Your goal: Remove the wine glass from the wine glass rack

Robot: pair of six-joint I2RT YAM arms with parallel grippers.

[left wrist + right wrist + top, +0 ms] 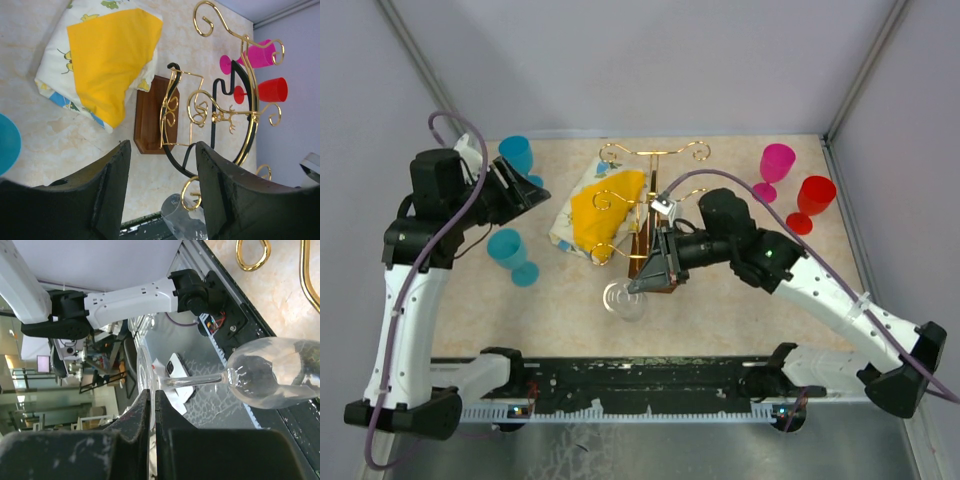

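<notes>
The clear wine glass hangs upside down in the air at the near side of the wine glass rack, a gold wire stand on a brown wooden base. My right gripper is shut on the glass's thin round foot. Stem and bowl stick out beyond the fingers. A gold scroll of the rack shows above the bowl, apart from it. My left gripper hovers open and empty at the far left. In its wrist view the glass sits low beside a gold curl.
A folded yellow-and-white cloth lies left of the rack. Two teal cups stand near the left arm. A pink cup and a red cup stand at the back right. Grey walls enclose the table.
</notes>
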